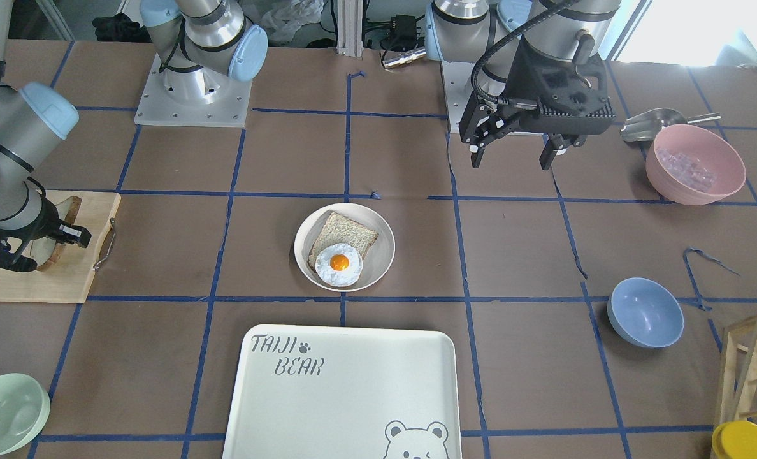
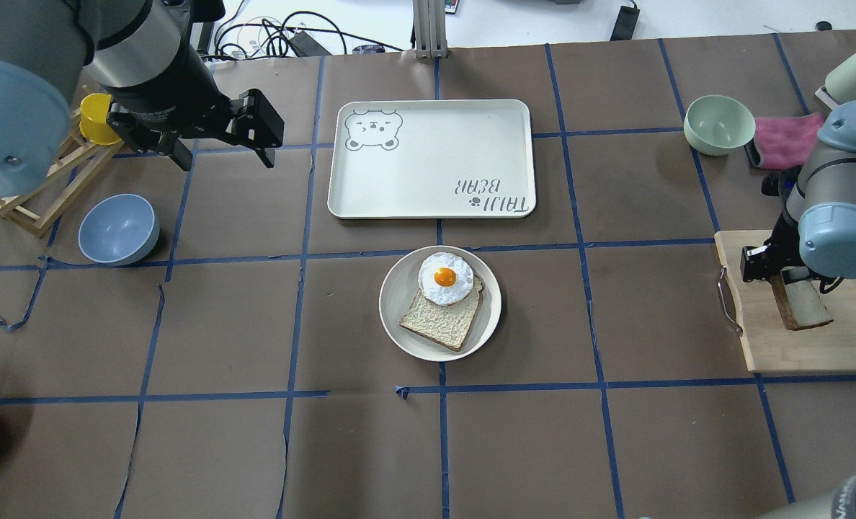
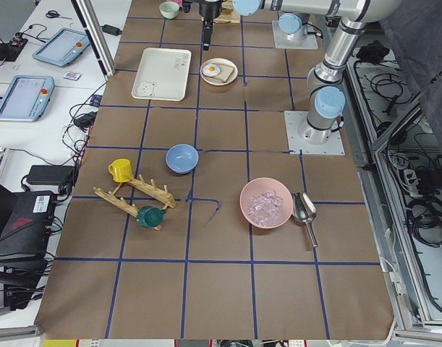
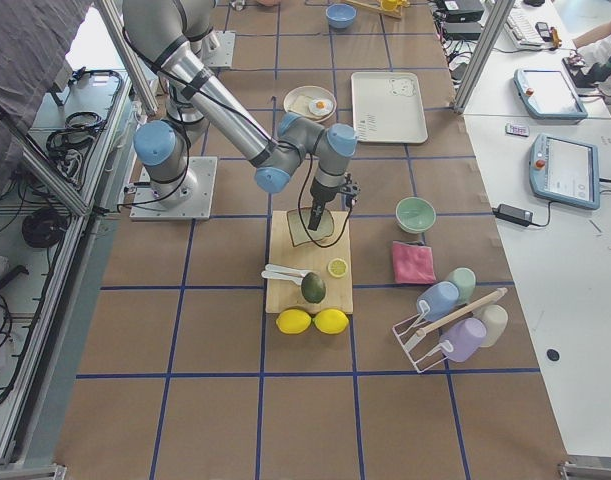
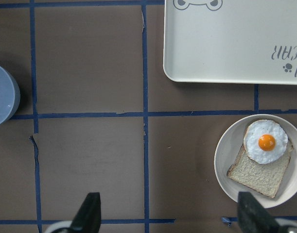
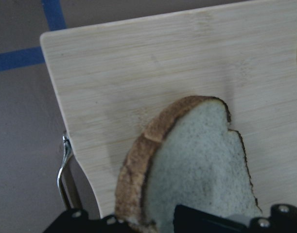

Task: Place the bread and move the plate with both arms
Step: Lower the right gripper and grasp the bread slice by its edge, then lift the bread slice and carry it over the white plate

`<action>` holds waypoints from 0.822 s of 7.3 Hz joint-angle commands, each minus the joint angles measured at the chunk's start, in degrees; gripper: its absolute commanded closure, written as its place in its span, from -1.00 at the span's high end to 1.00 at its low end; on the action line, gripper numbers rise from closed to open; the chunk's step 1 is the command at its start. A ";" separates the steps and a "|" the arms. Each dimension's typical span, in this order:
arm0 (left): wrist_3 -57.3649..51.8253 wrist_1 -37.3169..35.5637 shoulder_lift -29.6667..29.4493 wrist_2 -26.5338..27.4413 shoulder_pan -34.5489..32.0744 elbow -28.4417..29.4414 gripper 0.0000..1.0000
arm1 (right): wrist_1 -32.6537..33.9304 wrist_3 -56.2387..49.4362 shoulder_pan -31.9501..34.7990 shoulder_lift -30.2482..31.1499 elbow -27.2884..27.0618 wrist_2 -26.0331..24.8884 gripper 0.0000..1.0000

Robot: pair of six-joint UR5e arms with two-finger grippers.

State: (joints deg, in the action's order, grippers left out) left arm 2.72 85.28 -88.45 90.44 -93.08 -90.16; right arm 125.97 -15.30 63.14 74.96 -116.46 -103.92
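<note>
- The right gripper [image 2: 779,276] is over the wooden board [image 2: 774,346] at the right end of the table [image 2: 615,447]. Its jaws are closed on the bread [image 6: 197,165], which stands on its edge and is gripped at one side only.
- I cannot tell if the lower crust touches the board.
- The left gripper [image 1: 512,159] hovers well apart from the plate [image 2: 399,317], its jaws spread wide and holding nothing.
- The plate sits in the middle of the table, near the tray [image 2: 435,166], and carries a brown slice [image 2: 439,328] with a fried egg [image 2: 444,277] on it.
- Soft bread pinched at one side may bend or slip out on the way to the plate.
- If it is released tilted or off centre, it may push the egg aside or land on the rim.
- If the two grippers then lift the shallow plate unevenly, the stack may slide off.
</note>
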 commanded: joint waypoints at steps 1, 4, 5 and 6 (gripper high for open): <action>0.00 0.06 0.03 0.00 0.00 -0.01 1.00 | -0.55 0.36 1.37 2.46 1.05 0.03 -1.00; 0.00 0.06 0.03 0.00 0.00 -0.01 1.00 | -7.72 7.27 9.78 4.49 7.53 -2.69 -1.00; 0.00 0.06 0.03 0.00 0.00 -0.01 1.00 | -14.55 12.53 13.56 4.49 12.79 -2.52 -1.00; 0.00 0.15 0.03 0.00 0.09 -0.01 1.00 | -21.14 17.02 19.68 4.23 18.67 -2.34 -1.00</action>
State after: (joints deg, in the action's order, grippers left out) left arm 2.73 85.36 -88.42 90.44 -93.05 -90.17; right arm 112.74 -3.98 76.21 79.32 -104.59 -106.33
